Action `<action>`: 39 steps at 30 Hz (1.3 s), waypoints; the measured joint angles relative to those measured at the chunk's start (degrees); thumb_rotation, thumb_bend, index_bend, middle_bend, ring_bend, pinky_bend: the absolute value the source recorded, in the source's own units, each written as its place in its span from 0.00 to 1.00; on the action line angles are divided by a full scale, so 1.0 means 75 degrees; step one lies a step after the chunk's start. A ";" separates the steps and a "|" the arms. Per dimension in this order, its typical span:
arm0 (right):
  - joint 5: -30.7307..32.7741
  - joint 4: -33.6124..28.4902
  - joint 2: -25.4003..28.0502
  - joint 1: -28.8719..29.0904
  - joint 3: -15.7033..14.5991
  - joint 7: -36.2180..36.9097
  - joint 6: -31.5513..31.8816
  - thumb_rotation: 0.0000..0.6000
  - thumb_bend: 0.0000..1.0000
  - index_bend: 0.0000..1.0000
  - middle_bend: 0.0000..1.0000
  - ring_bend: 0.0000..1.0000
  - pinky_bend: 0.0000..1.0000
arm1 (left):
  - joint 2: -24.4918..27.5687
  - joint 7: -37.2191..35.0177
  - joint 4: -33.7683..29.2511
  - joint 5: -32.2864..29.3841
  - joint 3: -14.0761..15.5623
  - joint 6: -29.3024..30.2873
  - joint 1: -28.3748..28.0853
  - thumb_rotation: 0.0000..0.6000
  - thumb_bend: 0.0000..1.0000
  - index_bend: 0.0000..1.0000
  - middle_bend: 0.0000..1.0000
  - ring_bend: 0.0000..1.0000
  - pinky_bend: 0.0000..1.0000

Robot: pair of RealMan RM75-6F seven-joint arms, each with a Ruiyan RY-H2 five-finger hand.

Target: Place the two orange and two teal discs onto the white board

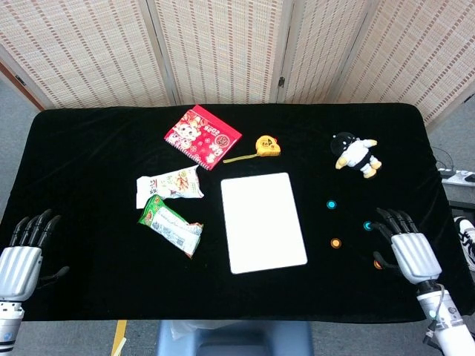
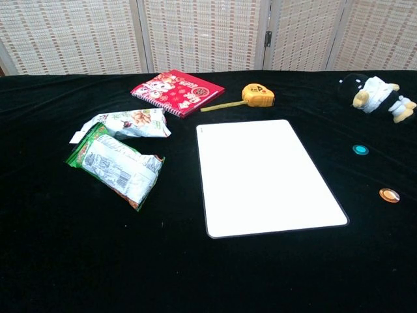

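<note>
The white board [image 1: 263,221] [image 2: 267,175] lies flat at the middle of the black table. Right of it lie a teal disc [image 1: 332,204] [image 2: 359,149] and an orange disc [image 1: 336,242] [image 2: 389,194]. A second teal disc [image 1: 367,225] shows just past the fingertips of my right hand [image 1: 405,249]. That hand hovers open, palm down, over the second orange disc [image 1: 377,264], which peeks out at the thumb side. My left hand [image 1: 22,252] is open at the table's front left edge. Neither hand shows in the chest view.
A red notebook [image 1: 202,136], a yellow tape measure [image 1: 266,145] and a plush toy [image 1: 355,154] lie along the back. Two snack packets [image 1: 169,184] [image 1: 172,226] sit left of the board.
</note>
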 measured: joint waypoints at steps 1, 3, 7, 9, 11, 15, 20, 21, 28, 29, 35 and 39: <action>0.0043 0.0028 -0.0066 0.0101 0.0011 -0.0008 -0.0181 1.00 0.27 0.28 0.03 0.00 0.00 | 0.0002 -0.0003 -0.0002 -0.0004 0.0000 -0.0001 0.0000 1.00 0.15 0.05 0.05 0.09 0.00; 0.0114 0.0076 -0.0163 0.0265 0.0026 -0.0019 -0.0478 1.00 0.27 0.29 0.02 0.00 0.00 | 0.0009 -0.0014 -0.0006 -0.0011 0.0003 -0.0008 0.0000 1.00 0.15 0.05 0.05 0.10 0.00; 0.0332 0.0251 -0.0478 0.0704 0.0068 -0.0116 -0.1211 1.00 0.27 0.31 0.02 0.00 0.00 | 0.0015 -0.0030 -0.0016 -0.0011 0.0017 -0.0020 0.0001 1.00 0.15 0.05 0.05 0.10 0.00; 0.0447 0.0371 -0.0667 0.0885 0.0086 -0.0180 -0.1468 1.00 0.27 0.33 0.02 0.00 0.00 | 0.0020 -0.0023 -0.0017 -0.0019 0.0029 -0.0041 0.0002 1.00 0.15 0.05 0.05 0.10 0.00; 0.0597 0.0522 -0.0873 0.1051 0.0101 -0.0261 -0.1724 1.00 0.27 0.34 0.02 0.00 0.00 | 0.0024 -0.0013 -0.0024 -0.0036 0.0033 -0.0055 0.0002 1.00 0.15 0.05 0.05 0.10 0.00; 0.0855 0.0837 -0.1234 0.1239 0.0126 -0.0400 -0.2018 1.00 0.27 0.36 0.03 0.00 0.00 | 0.0032 0.0002 -0.0037 -0.0063 0.0043 -0.0068 0.0011 1.00 0.15 0.05 0.05 0.10 0.00; 0.1073 0.1152 -0.1457 0.1371 0.0146 -0.0378 -0.2202 1.00 0.27 0.37 0.04 0.00 0.00 | 0.0036 -0.0021 -0.0031 -0.0072 0.0058 -0.0091 0.0013 1.00 0.15 0.05 0.05 0.10 0.00; 0.1109 0.1197 -0.1480 0.1378 0.0145 -0.0364 -0.2212 1.00 0.27 0.38 0.04 0.00 0.00 | 0.0034 -0.0031 -0.0029 -0.0075 0.0060 -0.0090 0.0016 1.00 0.15 0.05 0.05 0.10 0.00; 0.1248 0.1484 -0.1607 0.1363 0.0069 -0.0210 -0.2254 1.00 0.27 0.38 0.05 0.00 0.00 | 0.0039 -0.0066 -0.0031 -0.0067 0.0076 -0.0134 0.0000 1.00 0.15 0.05 0.05 0.10 0.00; 0.1253 0.1514 -0.1623 0.1363 0.0053 -0.0197 -0.2265 1.00 0.27 0.38 0.05 0.00 0.00 | 0.0040 -0.0065 -0.0036 -0.0063 0.0076 -0.0135 -0.0003 1.00 0.15 0.05 0.05 0.10 0.00; 0.1254 0.1712 -0.1763 0.1371 -0.0005 -0.0141 -0.2262 1.00 0.27 0.38 0.05 0.00 0.00 | 0.0058 -0.0065 -0.0066 -0.0071 0.0077 -0.0142 -0.0005 1.00 0.15 0.05 0.05 0.10 0.00; 0.1274 0.1848 -0.1830 0.1387 0.0006 -0.0109 -0.2239 1.00 0.27 0.38 0.06 0.00 0.00 | 0.0065 -0.0078 -0.0066 -0.0089 0.0080 -0.0136 0.0007 1.00 0.15 0.05 0.05 0.10 0.00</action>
